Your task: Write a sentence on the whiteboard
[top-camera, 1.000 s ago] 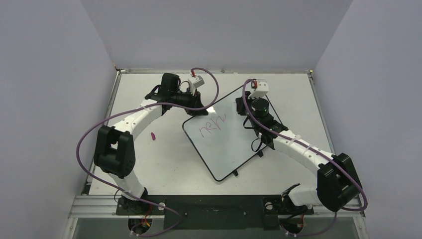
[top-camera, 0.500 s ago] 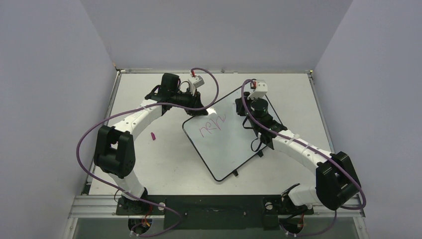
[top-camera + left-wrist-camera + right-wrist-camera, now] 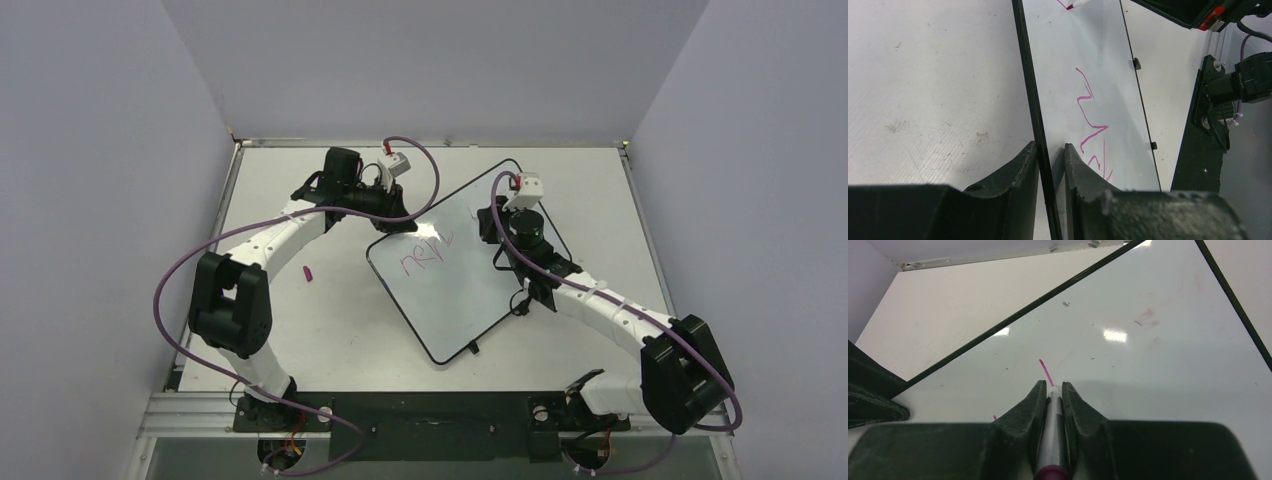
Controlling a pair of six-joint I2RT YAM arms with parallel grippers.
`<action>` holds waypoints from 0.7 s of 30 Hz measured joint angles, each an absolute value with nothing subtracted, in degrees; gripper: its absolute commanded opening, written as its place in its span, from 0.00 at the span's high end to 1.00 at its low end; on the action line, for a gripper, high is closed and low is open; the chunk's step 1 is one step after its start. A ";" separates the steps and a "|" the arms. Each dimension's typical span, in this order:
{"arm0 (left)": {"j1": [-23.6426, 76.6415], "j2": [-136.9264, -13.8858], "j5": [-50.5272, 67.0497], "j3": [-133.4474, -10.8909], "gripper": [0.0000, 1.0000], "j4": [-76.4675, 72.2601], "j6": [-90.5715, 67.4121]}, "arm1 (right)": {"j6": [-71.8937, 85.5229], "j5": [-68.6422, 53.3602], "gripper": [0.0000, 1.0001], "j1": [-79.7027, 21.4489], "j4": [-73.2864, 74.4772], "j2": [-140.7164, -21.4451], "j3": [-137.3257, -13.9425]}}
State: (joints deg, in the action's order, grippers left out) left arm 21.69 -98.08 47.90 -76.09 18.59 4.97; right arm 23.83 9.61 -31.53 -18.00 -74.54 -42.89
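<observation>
Left wrist: left gripper (image 3: 1050, 146) jaws narrow, pinching the whiteboard (image 3: 1083, 60) frame; sentence (image 3: 1100, 128) strokes visible.
Right wrist: right gripper (image 3: 1053, 385) jaws clamped on marker (image 3: 1052, 435), tip by a pink stroke.

White table (image 3: 330, 340), scuffed & stained in spots. Small pink cap (image 3: 309, 272) lies on it, left of centre, on its own. Marker (image 3: 1051, 425): pale barrel, magenta rear end, pink tip. Lavender walls (image 3: 100, 150) on 3 sides; metal rail (image 3: 190, 412) along near edge.
</observation>
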 measured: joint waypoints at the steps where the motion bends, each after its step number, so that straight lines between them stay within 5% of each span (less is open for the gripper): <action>1: 21.69 -98.08 47.88 -76.09 1.00 18.59 4.95 | 24.01 9.61 1.00 -31.53 -18.00 -74.19 -42.44; 21: 21.76 -97.89 47.77 -75.94 1.00 18.57 4.93 | 26.22 8.78 1.00 -32.38 -16.97 -70.61 -38.65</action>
